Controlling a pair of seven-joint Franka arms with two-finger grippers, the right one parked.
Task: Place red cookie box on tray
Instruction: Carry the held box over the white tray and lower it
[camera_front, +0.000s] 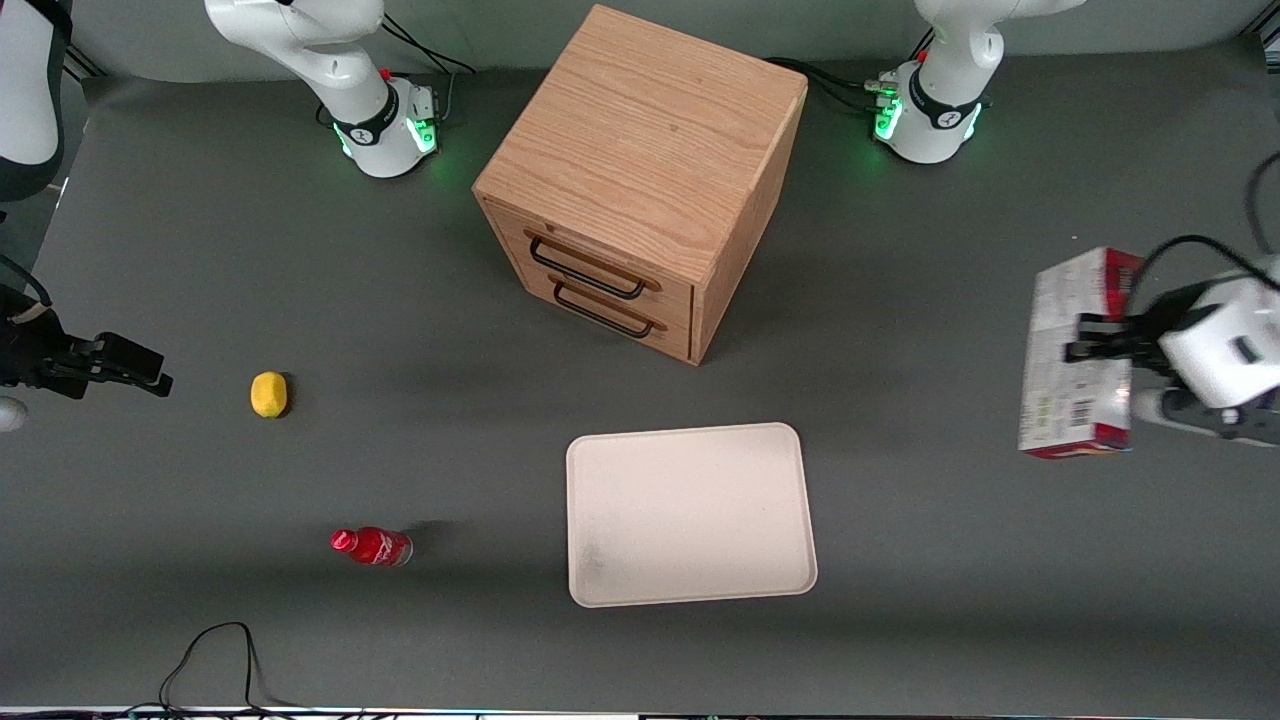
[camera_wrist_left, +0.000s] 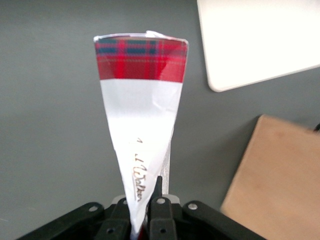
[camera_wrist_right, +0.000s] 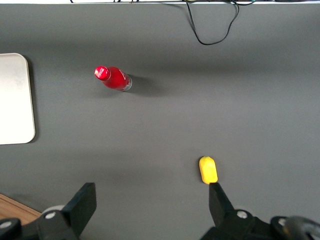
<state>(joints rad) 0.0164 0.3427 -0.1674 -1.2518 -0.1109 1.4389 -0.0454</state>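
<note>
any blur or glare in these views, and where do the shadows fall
Front view: the gripper, shut on the red cookie box above the table toward the working arm's end, looks motion-smeared; soft shadows lie beside the cabinet and the red bottle. Left wrist view: the tray is washed out to near white, and the box's near end is soft. Right wrist view: evenly lit, lemon sharp.

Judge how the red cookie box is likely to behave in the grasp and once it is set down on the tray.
The red cookie box looks like a soft carton, crushed flat where the end effector pinches it mid-length. Being long and slim, it may pivot between the fingers. Laid flat on the tray it should rest steadily; set on an end, it would probably tip.
</note>
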